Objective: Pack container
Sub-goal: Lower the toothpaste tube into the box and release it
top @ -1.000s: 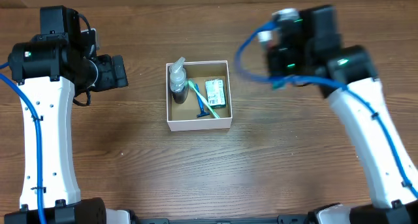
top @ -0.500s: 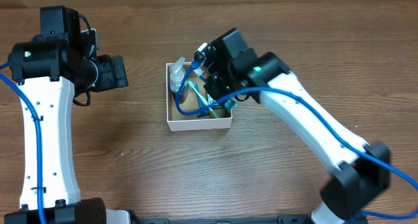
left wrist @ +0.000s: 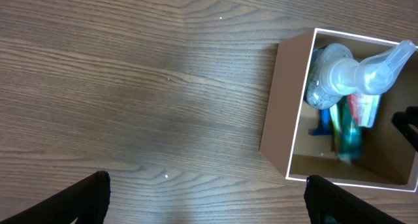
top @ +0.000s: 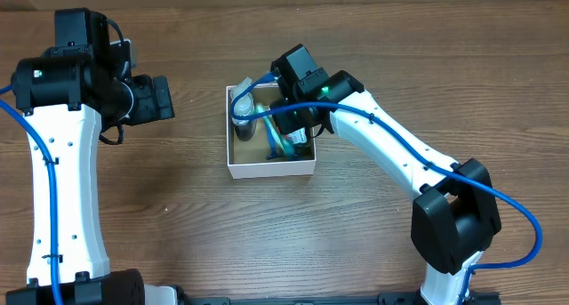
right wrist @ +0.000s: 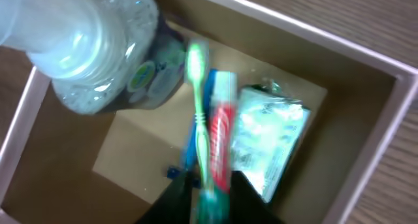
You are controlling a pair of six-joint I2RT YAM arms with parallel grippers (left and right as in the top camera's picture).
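The container [top: 267,172] surrounds the right claw [right wrist: 214,199], whose grip I cannot tell; the left claw [top: 165,98], fingers apart, sits at its nine o'clock.

White container [top: 267,170], brown inside

Right pincer [right wrist: 210,201] is blurred (fingers [right wrist: 171,203] cropped at bottom edge).

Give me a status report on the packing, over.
Left gripper open, off to the container's side. Right gripper down inside container, releasing red tube. Bottle, toothbrush, packet crowd it.
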